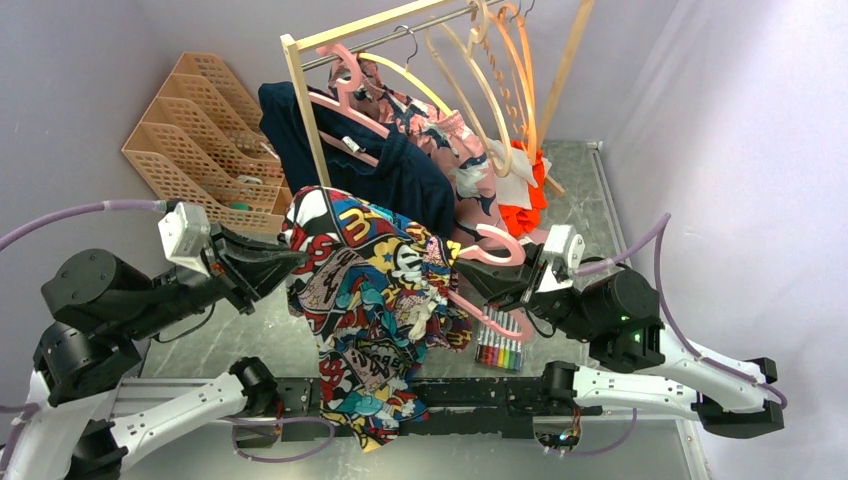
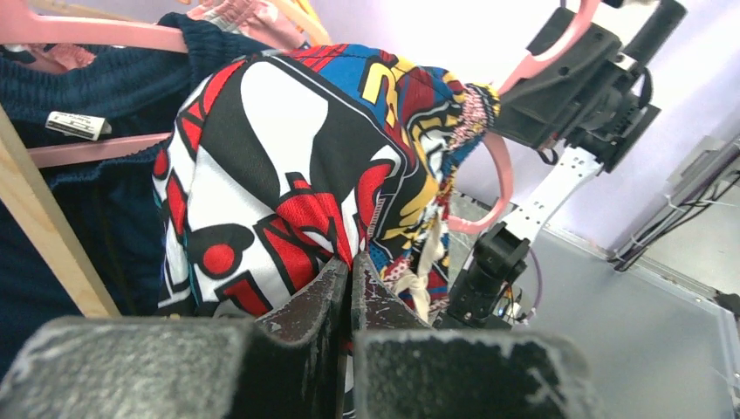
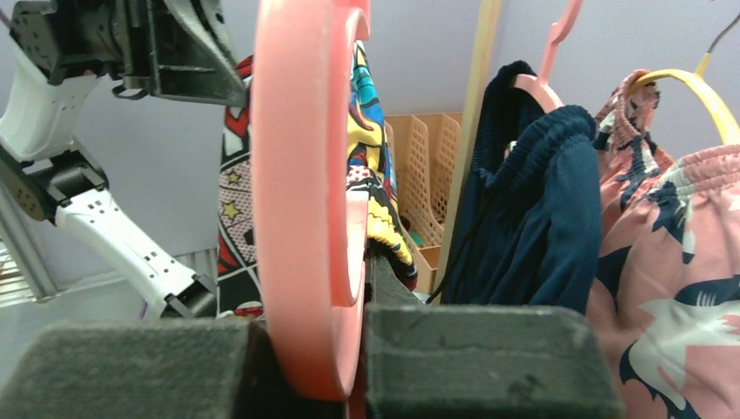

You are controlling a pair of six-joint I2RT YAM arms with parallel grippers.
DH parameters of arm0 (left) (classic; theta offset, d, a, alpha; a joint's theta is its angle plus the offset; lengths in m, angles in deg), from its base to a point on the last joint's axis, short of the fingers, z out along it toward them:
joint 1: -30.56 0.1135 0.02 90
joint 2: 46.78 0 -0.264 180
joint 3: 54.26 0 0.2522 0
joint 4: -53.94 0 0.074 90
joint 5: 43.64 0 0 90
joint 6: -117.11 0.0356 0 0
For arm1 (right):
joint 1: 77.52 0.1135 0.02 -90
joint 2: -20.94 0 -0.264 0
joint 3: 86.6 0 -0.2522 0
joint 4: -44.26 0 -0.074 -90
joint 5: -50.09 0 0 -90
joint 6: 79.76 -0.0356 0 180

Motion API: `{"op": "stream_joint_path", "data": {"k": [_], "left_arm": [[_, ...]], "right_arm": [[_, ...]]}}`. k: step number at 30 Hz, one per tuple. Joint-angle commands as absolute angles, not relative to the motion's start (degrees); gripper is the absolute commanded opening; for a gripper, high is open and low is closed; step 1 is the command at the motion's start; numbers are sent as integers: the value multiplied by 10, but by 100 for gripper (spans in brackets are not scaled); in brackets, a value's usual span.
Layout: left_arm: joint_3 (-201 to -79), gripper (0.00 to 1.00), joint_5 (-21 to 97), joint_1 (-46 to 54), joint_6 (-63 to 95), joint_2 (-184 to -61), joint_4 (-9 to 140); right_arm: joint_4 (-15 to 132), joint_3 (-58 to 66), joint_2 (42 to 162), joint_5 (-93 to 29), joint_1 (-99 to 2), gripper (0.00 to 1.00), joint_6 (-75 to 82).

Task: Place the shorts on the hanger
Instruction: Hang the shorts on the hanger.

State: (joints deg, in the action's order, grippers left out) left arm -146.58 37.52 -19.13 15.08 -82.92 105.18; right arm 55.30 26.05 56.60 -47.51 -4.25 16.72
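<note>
Midway, the shorts (image 1: 375, 300) hang bunched over the hanger (image 3: 301, 175), held above the counter (image 1: 620, 200) and, by my reckoning, not yet spread evenly along it. My left pincer (image 2: 349, 271), reaching in level from the left, is clamped tight on a fold of their fabric. My right pincer (image 3: 310, 345), stretched toward it, grips the hanger's hook.
</note>
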Motion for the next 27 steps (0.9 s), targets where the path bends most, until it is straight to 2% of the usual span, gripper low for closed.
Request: {"op": "stream_joint_path", "data": {"k": [1,9,16,17,19,21,23,27], "left_arm": [[-1449,7,312,-193,134,-814,1039],[-1434,7,285,-193,105,-800,1074],[-1400,7,306,-193,100,-796,1078],[-1400,17,316,-193,102,-800,1084],[-1415,52,330,-193,107,-807,1097],[-1437,73,336,-193,113,-805,1096],[-1458,99,338,-193,115,-794,1078],[-1519,99,327,-193,130,-778,1053]], "right_arm": [[484,254,551,-533,-42,0,190],[474,251,557,-587,-43,0,201],[437,255,558,-501,-43,0,186],[434,255,558,-484,-43,0,182],[442,243,561,-445,-43,0,172],[467,226,567,-426,-43,0,167],[492,206,570,-414,-42,0,165],[529,200,562,-403,-42,0,160]]}}
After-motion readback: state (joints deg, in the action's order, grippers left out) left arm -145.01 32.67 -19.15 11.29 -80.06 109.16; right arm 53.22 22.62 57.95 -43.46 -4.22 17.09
